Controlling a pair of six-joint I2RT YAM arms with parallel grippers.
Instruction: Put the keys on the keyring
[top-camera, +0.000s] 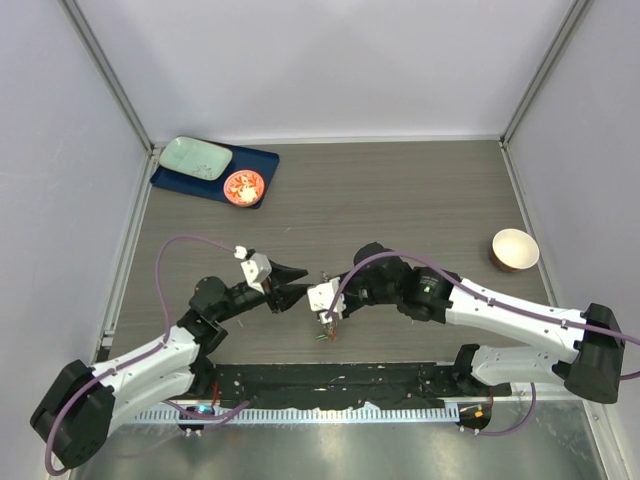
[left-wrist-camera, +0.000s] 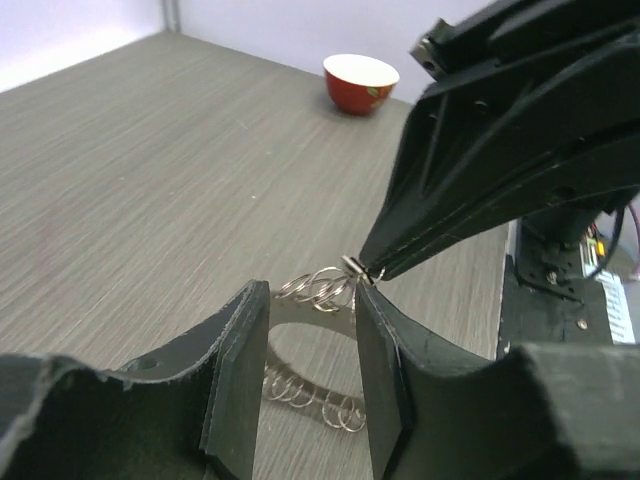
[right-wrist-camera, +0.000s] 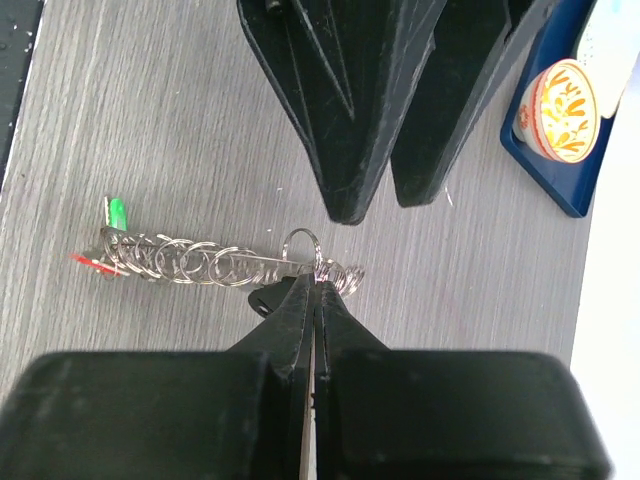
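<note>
The keyring (right-wrist-camera: 200, 262) is a thin metal ring strung with many small wire loops, seen edge-on in the right wrist view. My right gripper (right-wrist-camera: 320, 280) is shut on its rim near one end. A green key (right-wrist-camera: 117, 212) and a red key (right-wrist-camera: 88, 262) hang at the far end, and a black tag (right-wrist-camera: 262, 297) shows beside my fingertips. In the left wrist view the keyring (left-wrist-camera: 318, 288) lies just beyond the open jaws of my left gripper (left-wrist-camera: 310, 300), with nothing touching them. From above, the left gripper (top-camera: 303, 282) faces the right gripper (top-camera: 328, 322) at the table's near middle.
A red bowl with a cream inside (top-camera: 514, 249) stands at the right, also in the left wrist view (left-wrist-camera: 361, 82). A blue tray (top-camera: 262, 160) at the back left carries a pale green plate (top-camera: 195, 157) and an orange-red dish (top-camera: 244, 186). A black strip (top-camera: 330, 385) runs along the near edge.
</note>
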